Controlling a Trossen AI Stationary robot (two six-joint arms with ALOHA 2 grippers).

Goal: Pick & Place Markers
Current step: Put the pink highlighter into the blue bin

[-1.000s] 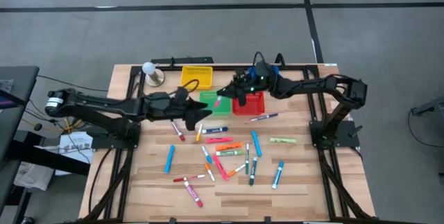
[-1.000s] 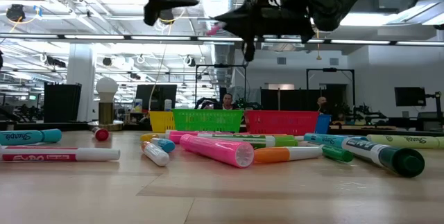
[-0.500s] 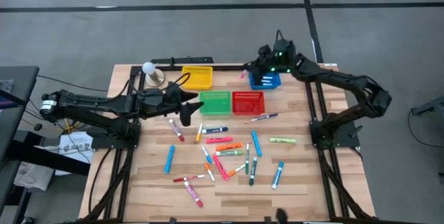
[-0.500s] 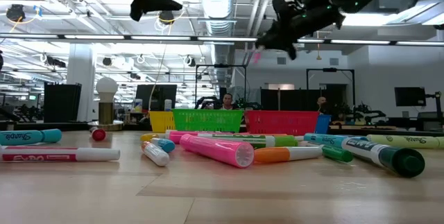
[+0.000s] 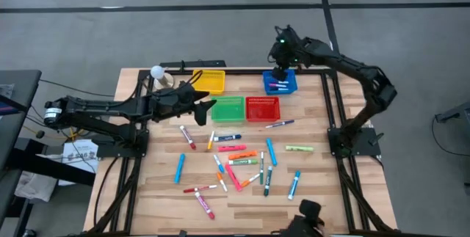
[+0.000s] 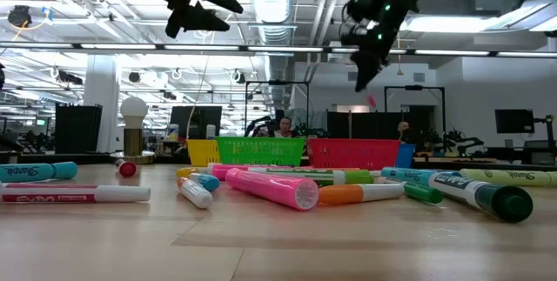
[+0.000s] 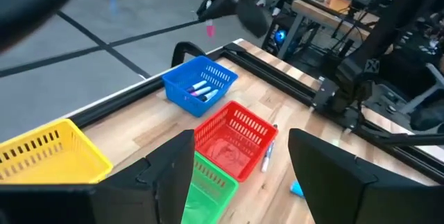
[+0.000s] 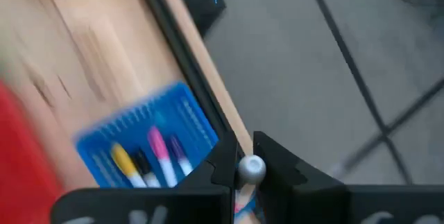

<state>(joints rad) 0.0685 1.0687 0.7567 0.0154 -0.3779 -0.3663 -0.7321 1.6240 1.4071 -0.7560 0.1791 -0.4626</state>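
Four small square mesh baskets (image 5: 227, 107) in row at far side of wooden counter (image 5: 154, 193). Scattered capped felt-tip markers (image 5: 242, 162) lie nearer, mid-counter. Few markers inside rightmost basket (image 5: 280, 85).

Four baskets (image 5: 245, 99), about twenty loose markers (image 5: 242, 160), two arms (image 5: 103, 110).

Left arm stretched low from left edge toward worktop's middle, wrist level, left hand (image 5: 208, 106) raised above worktop, fingers (image 7: 163, 175) spread apart, nothing between them. Right arm reaches from right-side base up and over far edge of worktop, elbow bent, right hand (image 5: 280, 59) pointing down, fingers (image 8: 277, 161) pressed together.
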